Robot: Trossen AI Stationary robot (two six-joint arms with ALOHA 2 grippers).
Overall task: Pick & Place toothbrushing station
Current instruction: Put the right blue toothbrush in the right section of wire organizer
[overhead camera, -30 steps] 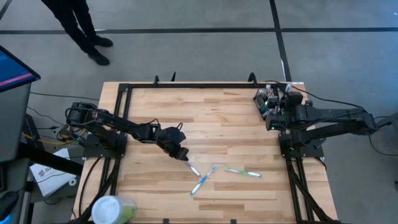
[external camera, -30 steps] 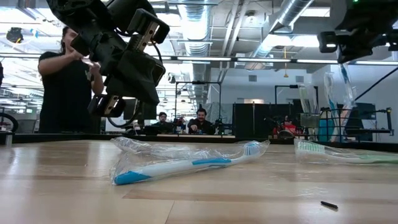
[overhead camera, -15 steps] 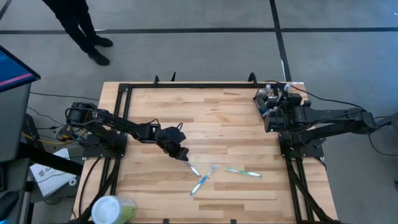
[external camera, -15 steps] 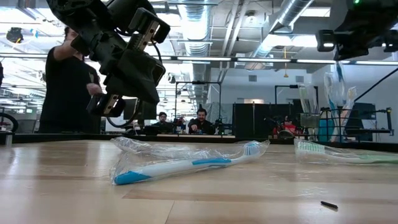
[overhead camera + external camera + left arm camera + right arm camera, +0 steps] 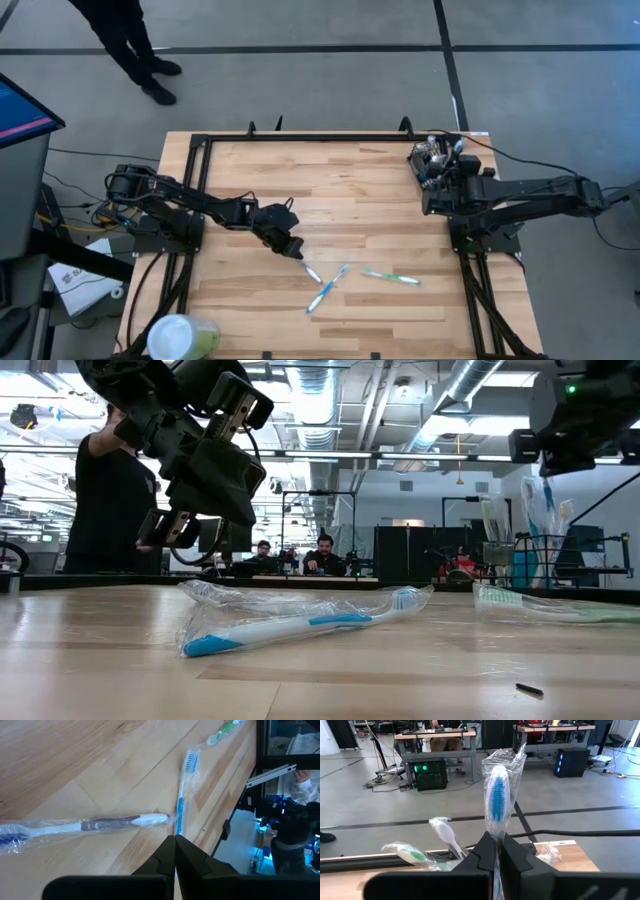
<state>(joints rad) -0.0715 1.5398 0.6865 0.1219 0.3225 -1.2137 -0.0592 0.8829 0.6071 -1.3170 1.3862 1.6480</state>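
Observation:
The toothbrushing station (image 5: 430, 155), a small black holder with wrapped brushes standing in it, sits at the table's far right corner. My right gripper (image 5: 441, 172) hangs right beside it, shut on a wrapped blue-bristled toothbrush (image 5: 496, 795). A white brush (image 5: 445, 834) and a green one (image 5: 410, 854) stand past it. Three wrapped toothbrushes lie on the table: a dark-handled one (image 5: 100, 824), a blue one (image 5: 328, 290) and a green one (image 5: 390, 277). My left gripper (image 5: 292, 247) hovers shut just above the table near the dark-handled one. My right gripper pinches the wrapped toothbrush by its handle (image 5: 495, 844) between its two fingers, below the bristle head. The head sticks out past the fingertips. In the low view the brush (image 5: 548, 510) hangs upright below the gripper. Whether its lower end is in the station cannot be told.
A pale-green cup with a white lid (image 5: 180, 337) stands at the near left corner. A black frame (image 5: 300, 137) runs along the table's far edge. A person (image 5: 105, 510) stands beyond the table's far side. Bare wood lies between the two arms.
My right gripper has sunk a little with the toothbrush, which now hangs among the brushes standing in the station. The person behind the table has shifted.

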